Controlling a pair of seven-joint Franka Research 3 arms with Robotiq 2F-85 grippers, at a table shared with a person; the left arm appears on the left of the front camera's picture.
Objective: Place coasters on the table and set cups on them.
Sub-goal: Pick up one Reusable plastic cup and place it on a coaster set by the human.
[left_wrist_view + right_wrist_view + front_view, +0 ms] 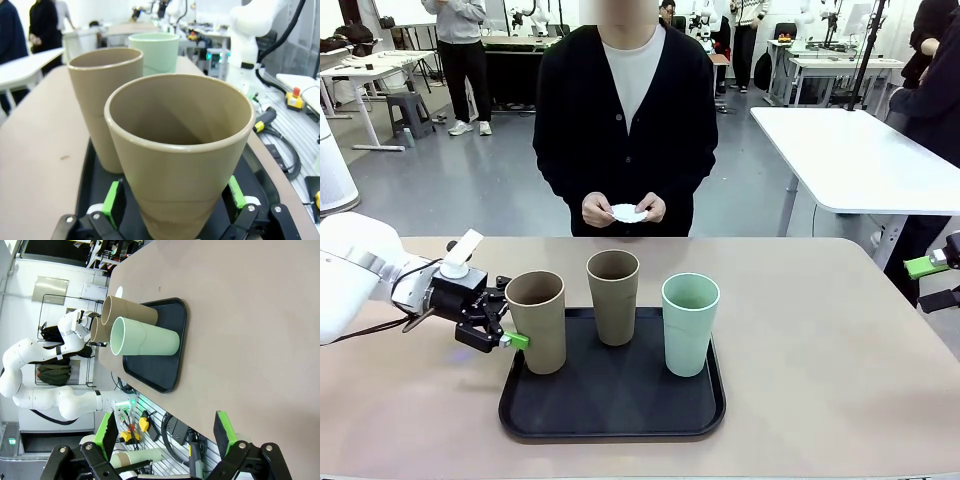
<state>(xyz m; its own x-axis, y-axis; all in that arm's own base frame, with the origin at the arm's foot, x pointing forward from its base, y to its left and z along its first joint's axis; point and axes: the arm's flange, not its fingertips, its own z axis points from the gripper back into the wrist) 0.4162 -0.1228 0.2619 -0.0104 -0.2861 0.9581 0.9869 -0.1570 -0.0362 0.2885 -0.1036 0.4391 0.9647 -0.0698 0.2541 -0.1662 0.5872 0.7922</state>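
Three cups stand on the black tray [610, 415] at the middle of the worktop [820, 350]: a tan cup [536, 320] at the robot's left, a second tan cup [613, 295] further back in the middle, and a mint green cup [690, 322] at the right. Grouped on the tray, they look like stock waiting to be handed out one by one.

The left gripper [173, 200] reaches in low from the tray's left edge. Its fingers [113, 200] flank the lower part of the nearest tan cup, a green pad on either side. The pads do not press on the wall but only stand just beside it. The low reach probably suits the taper, since the base is the narrowest part.

The right gripper [165, 430] hangs well apart at the worktop's right end, its fingers spread with nothing between them, apparently waiting out of the way.

Across the worktop, the person's hands [598, 210] hold the white coasters [628, 213] at waist height. None appears laid down, so no cup has a landing spot yet.
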